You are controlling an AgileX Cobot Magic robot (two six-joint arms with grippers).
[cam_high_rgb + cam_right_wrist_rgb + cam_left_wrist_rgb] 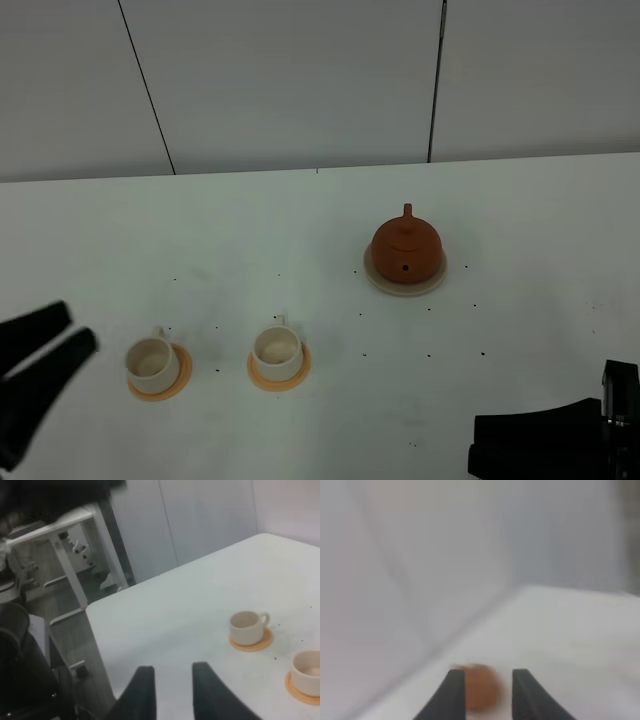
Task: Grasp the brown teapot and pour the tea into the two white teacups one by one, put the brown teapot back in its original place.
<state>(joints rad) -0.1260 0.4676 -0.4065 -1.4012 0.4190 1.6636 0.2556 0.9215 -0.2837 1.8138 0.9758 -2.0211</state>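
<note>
Exterior high view: the left gripper (76,326) sits at the near left edge of the table (300,220), its two black fingers apart with nothing between them. Just beyond its fingertips stands a white teacup (150,362) on an orange coaster (160,390). A second white teacup (277,350), on a coaster of its own, is farther from them. The right gripper (475,445) is held up at the near right, fingers parted and empty. The brown teapot (405,245) rests upright on the beige coaster (405,288), well apart from both pairs of fingers.

Left wrist view: the picture is blurred. The fingers stand apart, and the teapot shows as a brown blob far off, seen through the gap between them.

Right wrist view: the fingers are apart and hold nothing. Both teacups stand ahead of them, off to one side, each on its coaster.
</note>
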